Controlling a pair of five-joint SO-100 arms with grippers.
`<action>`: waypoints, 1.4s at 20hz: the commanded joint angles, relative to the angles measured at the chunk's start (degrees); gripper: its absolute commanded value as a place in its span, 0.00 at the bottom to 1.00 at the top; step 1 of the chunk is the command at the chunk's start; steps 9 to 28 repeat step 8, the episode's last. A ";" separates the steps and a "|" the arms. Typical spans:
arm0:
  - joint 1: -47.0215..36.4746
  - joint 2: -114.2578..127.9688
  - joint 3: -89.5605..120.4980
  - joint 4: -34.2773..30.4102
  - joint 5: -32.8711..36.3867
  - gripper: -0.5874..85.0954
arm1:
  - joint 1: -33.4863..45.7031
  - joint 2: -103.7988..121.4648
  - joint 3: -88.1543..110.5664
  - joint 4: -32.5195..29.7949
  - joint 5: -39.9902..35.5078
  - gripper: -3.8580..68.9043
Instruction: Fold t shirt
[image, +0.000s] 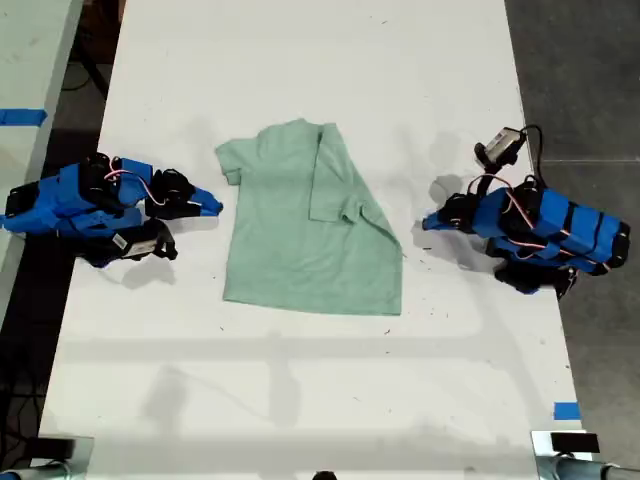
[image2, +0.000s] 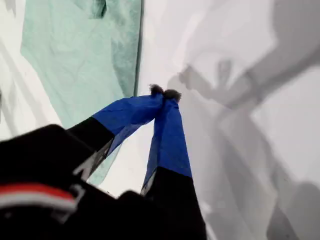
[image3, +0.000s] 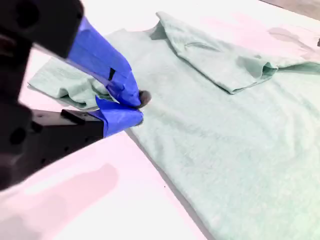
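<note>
1. The t shirt (image: 300, 240) lies on the white worktop (image: 300, 390) between the two arms, neck toward the far edge in the exterior view.
2. Its side on the exterior view's right is folded in over the body. The folded sleeve (image: 335, 180) rests on top, and the cloth edge below it runs at a slant down to the hem.
3. The other sleeve (image: 228, 162) lies flat, sticking out toward the exterior view's left.
4. Our first tool (image: 426, 222) is at the exterior view's right, low over bare worktop, near the shirt's folded side but clear of it.
5. In the first wrist view, the first tool (image2: 165, 93) is clenched, tips meeting with nothing between them. The shirt (image2: 75, 50) lies beyond the tips.
6. Our second tool (image: 214, 207) is at the exterior view's left, just beside the shirt's edge below the flat sleeve.
7. In the second wrist view, the second tool (image3: 137, 106) looks clenched too, blue tips together. We see no cloth pinched. The tips sit at the shirt (image3: 225, 140) edge, and we cannot tell whether they touch it.
8. Both arms lie folded low at the worktop's sides.
9. A blue tape mark (image: 566, 410) sits near the worktop's corner at the exterior view's lower right.
</note>
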 joint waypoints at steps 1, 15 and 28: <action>-0.79 0.35 0.35 -0.18 -0.35 0.01 | -0.88 0.70 2.81 0.44 1.23 0.05; -1.32 0.35 0.44 -0.53 0.88 0.01 | -0.97 0.70 2.90 0.44 1.41 0.05; -1.32 0.35 0.44 -0.53 0.88 0.01 | -0.97 0.70 2.90 0.44 1.41 0.05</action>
